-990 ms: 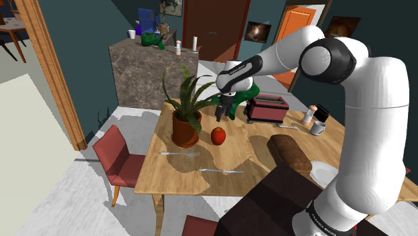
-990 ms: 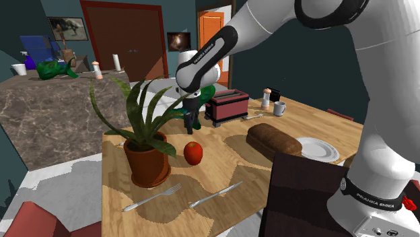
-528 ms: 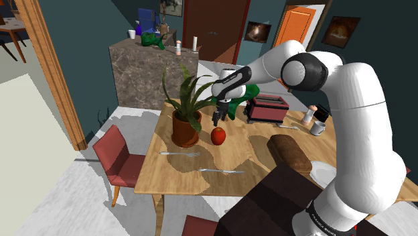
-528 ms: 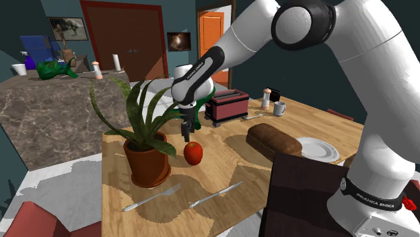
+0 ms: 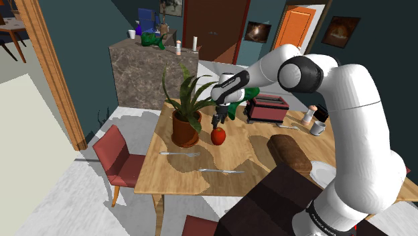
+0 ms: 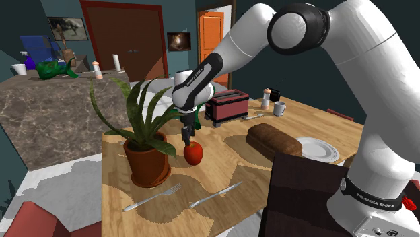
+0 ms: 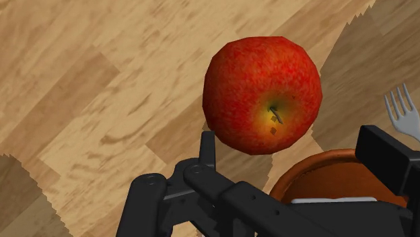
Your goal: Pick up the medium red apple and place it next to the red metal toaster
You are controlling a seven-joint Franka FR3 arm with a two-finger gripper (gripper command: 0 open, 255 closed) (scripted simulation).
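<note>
A red apple [image 5: 218,136] [image 6: 194,154] [image 7: 262,94] rests on the wooden table [image 5: 249,155], beside a potted plant. My black gripper [image 5: 216,123] [image 6: 188,139] [image 7: 293,141] hangs just above the apple, pointing down, open. In the wrist view its fingers stand apart with the apple just beyond them, untouched. The red toaster [image 5: 266,108] [image 6: 227,106] stands farther back on the table, toward the shoulder view's right of the apple.
A potted plant [image 5: 185,127] [image 6: 147,158] with long leaves stands close beside the apple. A bread loaf [image 5: 289,152], a plate [image 6: 316,148], a mug [image 5: 318,127], a fork [image 5: 178,154] and a knife [image 5: 221,171] also lie on the table. Red chair [image 5: 117,157] at the table's side.
The gripper has come down and shifted slightly toward the plant, from beside the toaster to just above the apple. The apple has not moved.
</note>
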